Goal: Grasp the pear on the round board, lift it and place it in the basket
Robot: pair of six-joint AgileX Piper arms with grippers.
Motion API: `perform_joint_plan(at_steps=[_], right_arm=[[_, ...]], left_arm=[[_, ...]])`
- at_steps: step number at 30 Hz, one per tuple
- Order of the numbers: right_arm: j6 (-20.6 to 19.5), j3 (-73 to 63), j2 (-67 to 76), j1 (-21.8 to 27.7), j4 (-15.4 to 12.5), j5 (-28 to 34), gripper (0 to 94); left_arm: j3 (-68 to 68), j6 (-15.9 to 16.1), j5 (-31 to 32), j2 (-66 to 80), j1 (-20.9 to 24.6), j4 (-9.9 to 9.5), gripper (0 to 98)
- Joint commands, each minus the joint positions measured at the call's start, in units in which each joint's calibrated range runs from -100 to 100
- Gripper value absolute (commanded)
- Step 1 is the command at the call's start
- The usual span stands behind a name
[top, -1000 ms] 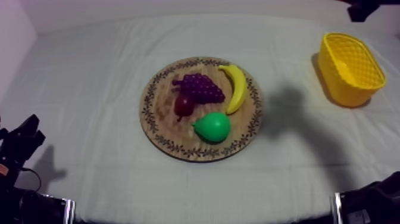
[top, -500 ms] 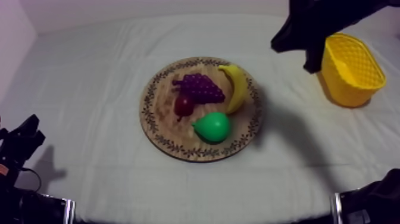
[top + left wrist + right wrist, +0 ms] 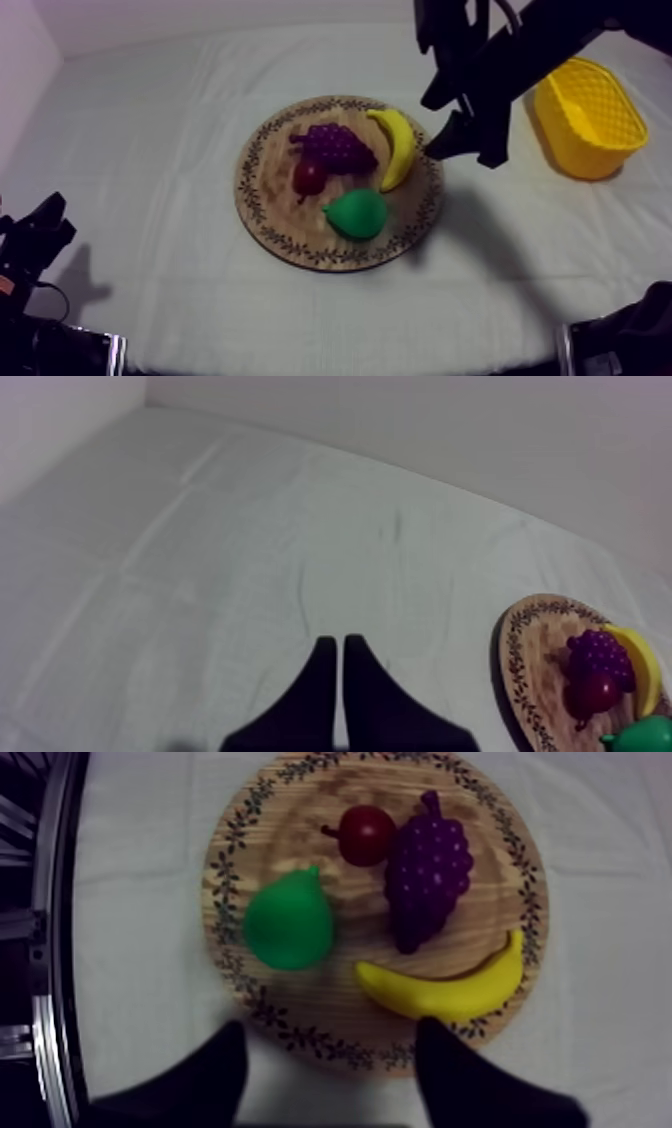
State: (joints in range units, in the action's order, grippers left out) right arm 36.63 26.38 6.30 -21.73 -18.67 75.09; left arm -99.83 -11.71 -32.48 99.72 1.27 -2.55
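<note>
The green pear lies on the near part of the round wooden board, beside a banana, purple grapes and a small red fruit. My right gripper hangs above the board's right rim, open and holding nothing, a short way from the pear. In the right wrist view its fingers stand wide apart over the board's rim, with the pear beyond them. My left gripper is shut on nothing, low at the left.
The yellow basket stands at the far right, behind the right arm. Bare cloth surrounds the board, and the left gripper points over open cloth toward the back wall.
My right arm has swung in from the upper right and down to the board's right rim, and its fingers have parted. The fruit and my left arm have not moved.
</note>
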Motion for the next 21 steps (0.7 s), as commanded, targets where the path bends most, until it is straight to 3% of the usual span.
perform_joint_plan(at_steps=[1, 7, 21], right_arm=[[-1.0, -0.7, -0.5, -0.7, 0.5, 0.6, 72.2], [-1.8, -1.8, -2.4, -2.3, 1.0, 1.2, 82.5], [-0.8, -4.9, -16.9, -5.1, -0.4, -0.2, 81.3]], left_arm=[[0.1, 0.0, 0.0, 0.0, 0.0, -0.01, 0.1], [0.1, 0.0, 0.0, 0.0, 0.0, -0.01, 0.1], [0.1, 0.0, 0.0, 0.0, 0.0, -0.01, 0.1]])
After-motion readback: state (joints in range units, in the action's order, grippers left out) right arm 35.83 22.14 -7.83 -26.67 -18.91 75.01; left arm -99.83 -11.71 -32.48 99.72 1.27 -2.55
